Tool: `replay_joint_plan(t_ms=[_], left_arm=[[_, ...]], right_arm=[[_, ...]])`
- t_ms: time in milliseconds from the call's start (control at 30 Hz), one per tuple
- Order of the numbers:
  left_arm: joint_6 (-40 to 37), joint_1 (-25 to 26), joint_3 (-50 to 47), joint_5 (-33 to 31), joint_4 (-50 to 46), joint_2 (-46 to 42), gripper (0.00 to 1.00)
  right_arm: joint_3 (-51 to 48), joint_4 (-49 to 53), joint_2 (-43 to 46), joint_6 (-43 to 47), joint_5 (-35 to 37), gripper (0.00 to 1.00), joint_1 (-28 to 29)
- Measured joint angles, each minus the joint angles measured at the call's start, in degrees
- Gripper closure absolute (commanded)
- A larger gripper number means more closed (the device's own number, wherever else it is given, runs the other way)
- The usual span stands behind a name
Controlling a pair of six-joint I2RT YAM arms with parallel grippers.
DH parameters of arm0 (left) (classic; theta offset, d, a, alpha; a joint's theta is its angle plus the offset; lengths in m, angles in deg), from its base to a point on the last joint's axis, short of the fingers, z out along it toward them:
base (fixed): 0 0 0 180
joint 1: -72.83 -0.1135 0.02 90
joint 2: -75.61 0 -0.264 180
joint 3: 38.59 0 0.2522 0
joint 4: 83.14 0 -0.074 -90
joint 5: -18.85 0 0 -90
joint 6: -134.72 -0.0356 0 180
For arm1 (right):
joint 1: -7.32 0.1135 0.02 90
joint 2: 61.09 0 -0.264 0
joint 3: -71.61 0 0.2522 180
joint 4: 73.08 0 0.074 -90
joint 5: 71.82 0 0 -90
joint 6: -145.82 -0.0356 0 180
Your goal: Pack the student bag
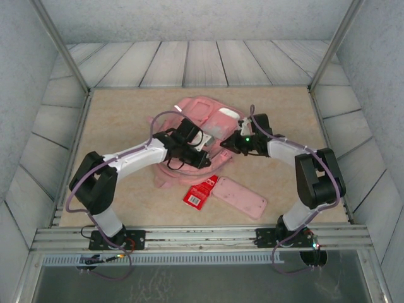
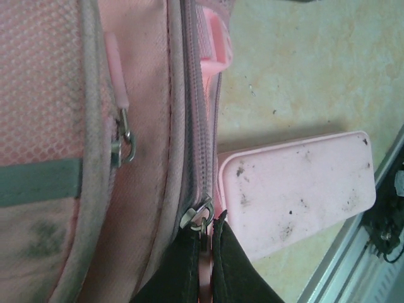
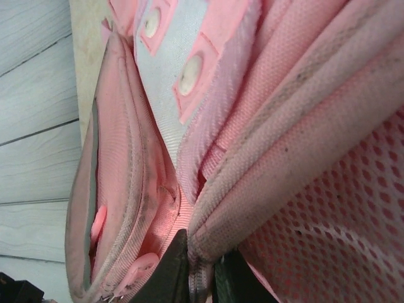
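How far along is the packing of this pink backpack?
Early on, it seems. Done: little; the pencil case and red packet lie on the table beside the student bag. In hand: the left gripper pinches a zipper pull, and the right gripper clamps the bag's edge. Left: likely opening the zip and putting both items in.

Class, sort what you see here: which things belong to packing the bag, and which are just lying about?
Job: student bag, gripped by left gripper and right gripper; probably the pencil case and red packet, lying near it unpacked.
Just there: aluminium rail, grey wall panels.
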Motion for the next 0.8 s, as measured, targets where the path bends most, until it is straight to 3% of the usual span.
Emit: replay_joint_plan(t_ms=[300,567,667,800], left_arm=[[-0.22,-7.82,-12.0,-2.93,-0.5,-15.91,1.0],[-3.43,-8.85,-13.0,-5.46,-4.2,-21.9,1.0],[-3.67,-9.11,-13.07,-5.46,-5.18,-22.53,1.0],[-3.1,-9.11,-14.01,-3.13,-4.5,-22.56,1.0]], right_arm=[[14.27,10.05,-7.19,8.35,2.64,1.0,-0.74],[27.61,15.3,-20.0,11.37,-2.21,1.0,0.42],[31.65,16.09,-22.82,11.56,-3.61,0.89,0.74],[32.85,15.96,-23.04,12.37,-1.95,0.61,0.2]])
